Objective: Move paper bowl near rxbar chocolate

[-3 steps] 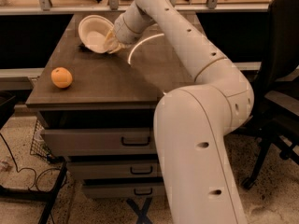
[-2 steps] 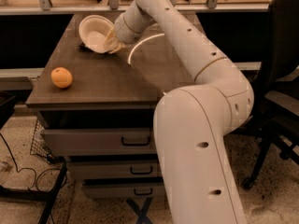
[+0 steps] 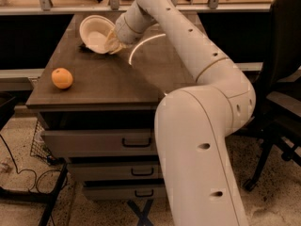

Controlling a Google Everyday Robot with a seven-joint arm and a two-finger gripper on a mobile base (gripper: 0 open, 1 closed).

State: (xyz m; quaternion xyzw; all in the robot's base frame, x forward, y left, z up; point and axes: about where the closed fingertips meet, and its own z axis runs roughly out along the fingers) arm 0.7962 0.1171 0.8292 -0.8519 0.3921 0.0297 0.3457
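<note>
The white paper bowl (image 3: pixel 96 33) is tilted up on its edge at the far left of the dark table (image 3: pixel 113 79), its open side facing the camera. My gripper (image 3: pixel 113 42) is shut on the bowl's right rim and holds it there. A dark sliver (image 3: pixel 84 46) shows under the bowl's left edge; it may be the rxbar chocolate, but most of it is hidden behind the bowl.
An orange fruit (image 3: pixel 62 78) lies near the table's front left corner. My white arm (image 3: pixel 197 60) crosses over the table's right side. A black office chair (image 3: pixel 282 79) stands at the right. Drawers (image 3: pixel 136 142) sit under the tabletop.
</note>
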